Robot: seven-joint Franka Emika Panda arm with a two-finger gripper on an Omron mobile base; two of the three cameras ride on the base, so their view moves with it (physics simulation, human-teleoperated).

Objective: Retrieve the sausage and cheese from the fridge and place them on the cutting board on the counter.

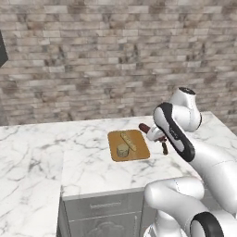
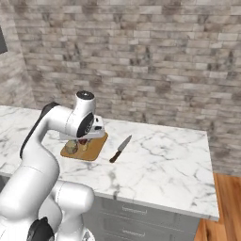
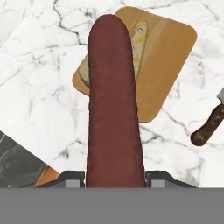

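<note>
The sausage (image 3: 113, 100), a dark red-brown link, stands clamped between the two fingers of the gripper (image 3: 114, 177), its free end reaching out over the cutting board (image 3: 168, 65) in the hand view; the jaws are closed against its sides. From the left base view the sausage (image 1: 144, 127) pokes out from behind the arm just past the board's right edge, held above the counter (image 1: 88, 162) rather than resting on it; from the right base view the gripper (image 2: 84, 140) hangs over the board's far side, a glimpse of dark red showing beneath the white hand. The cutting board (image 1: 139, 147) lies flat on the white marble, and on it sit a pale tan chunk of cheese (image 1: 122, 150) near the board's front left corner and a long pale stick of bread (image 1: 128, 141) running diagonally behind the cheese; whether the two touch cannot be told. A knife (image 2: 120, 148) with a dark brown handle lies on the marble to the right of the board (image 2: 96, 148), clear of its edge, blade pointing away toward the brick wall (image 2: 141, 56); grey drawer fronts (image 2: 141, 223) run below the counter.
</note>
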